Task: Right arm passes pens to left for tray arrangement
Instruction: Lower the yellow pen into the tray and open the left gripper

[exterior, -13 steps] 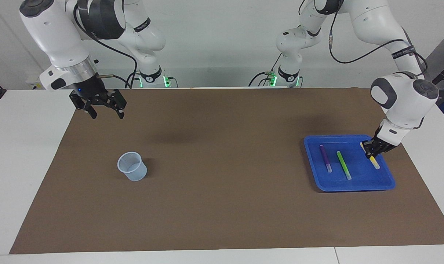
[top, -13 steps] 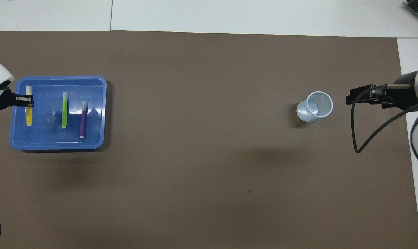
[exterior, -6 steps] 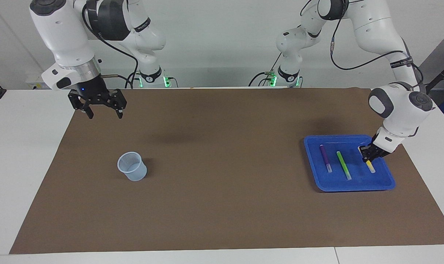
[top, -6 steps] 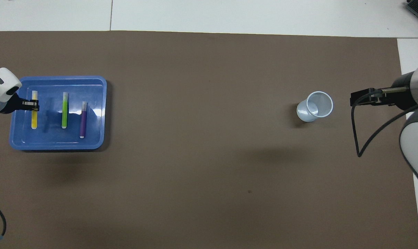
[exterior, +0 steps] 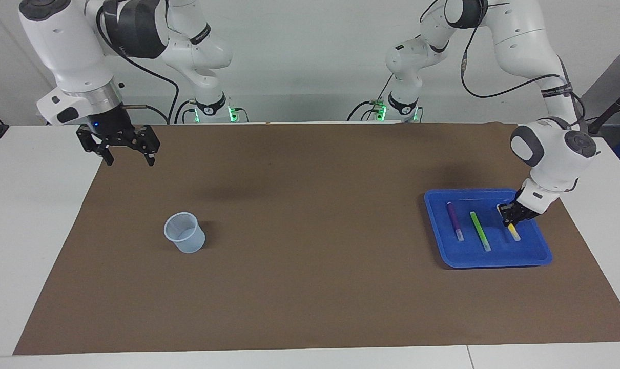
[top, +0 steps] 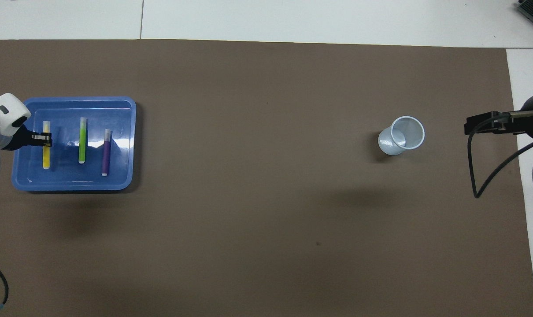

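My left gripper (exterior: 510,220) carries yellow pen (exterior: 513,232) inward beside green pen (exterior: 479,230), still clenched on it, low in tray (exterior: 494,260). Purple pen (exterior: 454,221) already laid. My right gripper (exterior: 127,154) retreats, open, empty. Left: release yellow.

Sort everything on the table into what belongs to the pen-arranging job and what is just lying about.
Part of the job:
- blue tray
- purple pen and green pen, lying in the tray
- yellow pen, gripped by the left gripper over the tray
- right gripper, open, waiting

Lying about:
- translucent cup
- brown mat
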Robot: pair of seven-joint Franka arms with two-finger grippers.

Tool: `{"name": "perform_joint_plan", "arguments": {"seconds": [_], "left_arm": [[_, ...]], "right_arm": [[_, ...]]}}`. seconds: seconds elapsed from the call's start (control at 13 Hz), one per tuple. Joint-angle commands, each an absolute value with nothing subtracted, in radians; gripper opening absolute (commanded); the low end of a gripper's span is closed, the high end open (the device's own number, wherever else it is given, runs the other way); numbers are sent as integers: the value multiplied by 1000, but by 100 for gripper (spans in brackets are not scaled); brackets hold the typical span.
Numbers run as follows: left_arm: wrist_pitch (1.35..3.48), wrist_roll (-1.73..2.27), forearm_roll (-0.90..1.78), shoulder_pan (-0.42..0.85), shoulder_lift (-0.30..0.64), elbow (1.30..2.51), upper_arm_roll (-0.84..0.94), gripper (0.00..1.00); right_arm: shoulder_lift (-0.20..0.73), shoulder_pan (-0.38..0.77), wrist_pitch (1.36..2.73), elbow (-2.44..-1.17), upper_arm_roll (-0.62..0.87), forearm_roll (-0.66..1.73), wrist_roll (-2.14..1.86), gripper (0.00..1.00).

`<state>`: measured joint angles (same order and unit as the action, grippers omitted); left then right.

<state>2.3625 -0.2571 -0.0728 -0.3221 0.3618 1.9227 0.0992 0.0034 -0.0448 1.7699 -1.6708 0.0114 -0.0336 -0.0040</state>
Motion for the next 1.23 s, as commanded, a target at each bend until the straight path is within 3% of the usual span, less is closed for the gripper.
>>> {"name": "perform_joint_plan", "arguments": {"seconds": [0.0,0.15,0.23,0.62,1.16], "left_arm": [[2414,-258,-94,-334,348,1956,104,41],[2428,-258,-92,-334,351,1950,104,84],[2427,-258,-92,-334,351,1945,104,98],[2422,-259,-91,-327,347,1872,106,100],[2425,-264,-92,-334,298,1884,104,100]], "right_arm": [[-21,-28,1761,-1674,5,-21,-14,100],[-25,-25,1753,-1678,8,-21,-15,100],[-25,-23,1753,-1678,8,-21,-17,100],[-28,-26,1752,-1677,6,24,-17,100],[-29,-35,1752,-1677,5,37,-15,100]]}}
